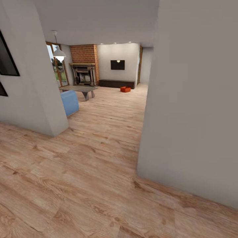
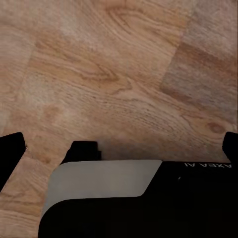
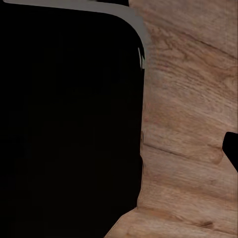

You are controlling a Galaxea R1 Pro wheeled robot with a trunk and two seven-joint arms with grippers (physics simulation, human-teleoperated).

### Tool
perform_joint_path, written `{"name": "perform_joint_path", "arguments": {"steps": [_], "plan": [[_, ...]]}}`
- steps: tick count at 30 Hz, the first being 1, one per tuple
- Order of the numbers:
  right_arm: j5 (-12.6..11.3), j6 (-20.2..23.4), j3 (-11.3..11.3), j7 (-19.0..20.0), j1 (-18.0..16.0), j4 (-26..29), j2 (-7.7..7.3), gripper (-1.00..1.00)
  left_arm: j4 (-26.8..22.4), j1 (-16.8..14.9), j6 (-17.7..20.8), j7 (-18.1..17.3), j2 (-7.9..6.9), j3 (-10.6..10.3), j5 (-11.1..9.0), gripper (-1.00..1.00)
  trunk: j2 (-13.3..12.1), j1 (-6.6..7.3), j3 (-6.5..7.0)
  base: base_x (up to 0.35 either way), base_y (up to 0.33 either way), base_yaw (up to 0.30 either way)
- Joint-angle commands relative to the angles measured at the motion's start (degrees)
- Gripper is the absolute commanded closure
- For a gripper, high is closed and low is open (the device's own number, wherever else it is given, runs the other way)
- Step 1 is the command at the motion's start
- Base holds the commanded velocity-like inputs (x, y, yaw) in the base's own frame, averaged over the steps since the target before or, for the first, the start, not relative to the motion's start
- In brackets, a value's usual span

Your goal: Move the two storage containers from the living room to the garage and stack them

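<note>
Head view first: the robot looks down a hallway with light wood plank floor (image 1: 99, 185), grainy and knotty, running between two plain matte grey walls. The near wall (image 1: 195, 105) on the right is a big flat slab. Past it the living room opens up, with a red brick fireplace (image 1: 84, 66), a black flat TV (image 1: 117, 64) on the pale back wall, and a long low dark-brown cabinet (image 1: 117, 83) under the TV.

One storage container (image 1: 125, 89) sits on the planks just in front of that cabinet, near its right end. It's a small orange-red boxy bin, far off, so ribbing can't be made out; its long axis looks roughly parallel to the cabinet, though that's hard to call. Left of the cabinet and nearer the camera are a grey slab-topped table (image 1: 79, 89), a rounded blue seat (image 1: 69, 102), and a white dome pendant lamp (image 1: 59, 54).

Left wrist view: wood grain floor below, black robot body with a pale grey rounded panel. Dark finger tips (image 2: 11, 148) poke in at both edges, well apart with nothing between them.

Right wrist view: mostly a black rounded body panel with a grey edge, planks beside it. One dark finger tip (image 3: 231, 148) shows at the edge; can't tell if that hand is spread or closed.
</note>
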State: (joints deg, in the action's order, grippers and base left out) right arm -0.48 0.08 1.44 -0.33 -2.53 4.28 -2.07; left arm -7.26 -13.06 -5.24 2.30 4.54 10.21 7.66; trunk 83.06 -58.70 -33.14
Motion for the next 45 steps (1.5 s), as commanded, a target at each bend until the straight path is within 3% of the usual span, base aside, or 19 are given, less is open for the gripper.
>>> {"name": "perform_joint_path", "arguments": {"steps": [1, 45], "plan": [[-0.05, 0.01, 0.15, -0.03, -0.02, 0.02, -0.02, -1.0, 0.06, -0.04, -0.21, 0.16, 0.03, 0.42, 0.6, -1.0, 0.02, -0.03, -0.05, 0.302, 0.171, 0.001], [-0.14, 0.01, 0.0, -0.02, -0.02, 0.02, -0.04, -1.0, 0.06, -0.04, -0.29, 0.16, -0.14, 0.42, 0.6, -1.0, 0.02, -0.03, 0.23, 0.301, 0.183, 0.0]]}}
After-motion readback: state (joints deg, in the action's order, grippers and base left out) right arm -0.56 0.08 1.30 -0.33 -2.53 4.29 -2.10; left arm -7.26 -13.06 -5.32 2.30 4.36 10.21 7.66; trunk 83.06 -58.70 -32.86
